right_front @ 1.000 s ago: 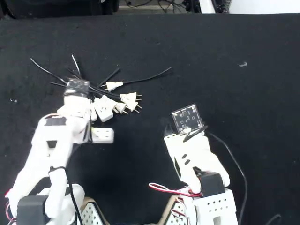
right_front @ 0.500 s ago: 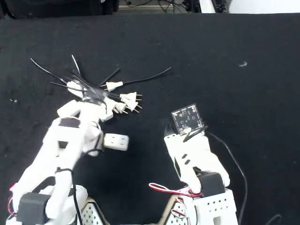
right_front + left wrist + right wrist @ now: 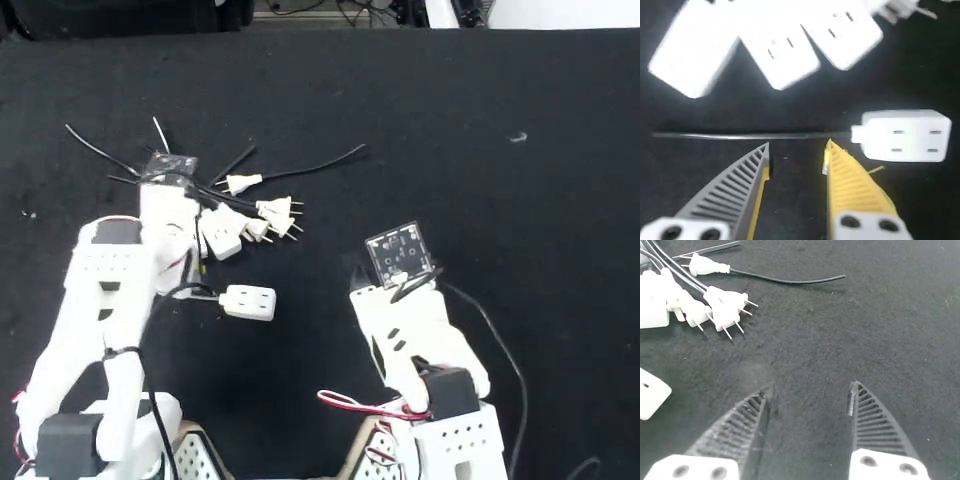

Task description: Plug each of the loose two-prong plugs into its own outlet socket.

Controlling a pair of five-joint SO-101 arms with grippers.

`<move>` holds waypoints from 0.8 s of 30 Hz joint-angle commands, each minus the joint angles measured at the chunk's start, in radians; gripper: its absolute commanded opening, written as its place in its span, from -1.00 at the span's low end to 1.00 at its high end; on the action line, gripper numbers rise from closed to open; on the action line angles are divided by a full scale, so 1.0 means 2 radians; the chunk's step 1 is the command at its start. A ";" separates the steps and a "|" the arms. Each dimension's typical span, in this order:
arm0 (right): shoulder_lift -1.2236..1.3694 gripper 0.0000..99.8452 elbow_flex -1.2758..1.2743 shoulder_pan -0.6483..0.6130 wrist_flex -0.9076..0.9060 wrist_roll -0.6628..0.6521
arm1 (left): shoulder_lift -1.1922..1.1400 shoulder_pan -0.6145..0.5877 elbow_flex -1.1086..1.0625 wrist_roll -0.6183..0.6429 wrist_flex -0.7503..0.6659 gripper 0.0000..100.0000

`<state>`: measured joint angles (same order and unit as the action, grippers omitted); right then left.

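Observation:
Several white two-prong plugs (image 3: 275, 212) with black cords lie fanned out left of centre, beside a cluster of white outlet sockets (image 3: 222, 236). One outlet block (image 3: 248, 302) lies apart, nearer the front, its thin cord running left toward the left arm (image 3: 110, 280). In the left wrist view my left gripper (image 3: 797, 150) is open just short of that cord (image 3: 750, 135), with the block (image 3: 900, 136) off to one side and the sockets (image 3: 785, 47) beyond. My right gripper (image 3: 811, 387) is open over bare cloth, and the plugs (image 3: 722, 302) lie well ahead of it.
A black cloth (image 3: 480, 150) covers the table, bare on the right and far side. The right arm (image 3: 415, 330) stands at front centre with a cable (image 3: 505, 350) looping to its right. Loose black cord ends (image 3: 100, 155) stick out behind the sockets.
The separate outlet block has slid right and a little nearer the front. The left arm swung right, then back to the left. The right arm has not moved.

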<state>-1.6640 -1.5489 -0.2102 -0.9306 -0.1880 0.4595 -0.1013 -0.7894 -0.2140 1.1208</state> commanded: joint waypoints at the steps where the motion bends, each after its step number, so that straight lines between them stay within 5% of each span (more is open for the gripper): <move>1: -0.006 -0.54 -0.001 -0.006 -0.008 0.002 | 0.005 -0.033 0.002 -0.002 0.005 -0.64; 11: 0.006 -0.54 0.152 -0.031 -0.051 0.000 | 0.145 -0.061 -0.186 0.008 -0.114 -0.64; 24: 0.341 -0.54 0.240 -0.196 0.178 0.071 | 0.337 -0.063 -0.330 0.088 -0.186 -0.64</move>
<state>-1.1423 -1.1485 -0.5386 -0.7173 -0.0944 1.0533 -0.2163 -1.4154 -0.0529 0.7894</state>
